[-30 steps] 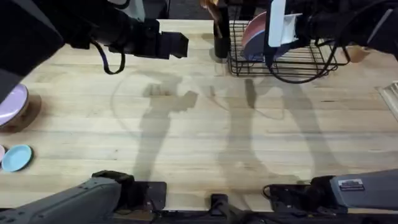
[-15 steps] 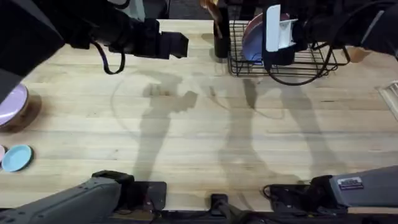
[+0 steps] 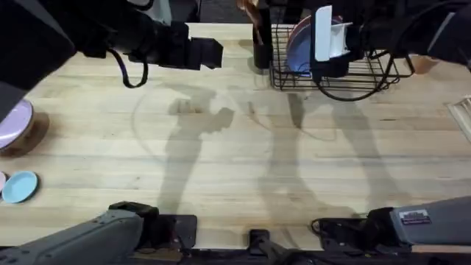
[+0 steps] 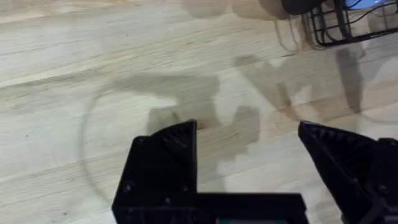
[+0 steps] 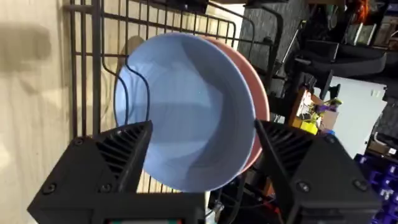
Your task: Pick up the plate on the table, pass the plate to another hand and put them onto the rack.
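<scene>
The glossy medium-blue round plate (image 5: 186, 118) stands upright in the black wire dish rack (image 3: 335, 70) at the light wooden plank bench's (image 3: 235, 162) far edge, just before a pink plate (image 5: 249, 93). The right gripper (image 5: 202, 146) is spread around it; the left gripper (image 4: 249, 140) is spread above bare wood.

The pink plate (image 5: 260, 118) is mostly hidden behind the blue plate (image 5: 186, 112) in the rack (image 5: 93, 74); a thin crescent shows. From overhead, the right hand (image 3: 324, 37) covers much of both plates. At the desk's (image 3: 221, 147) left edge, a purple dish (image 3: 15, 121) is cut off.
</scene>
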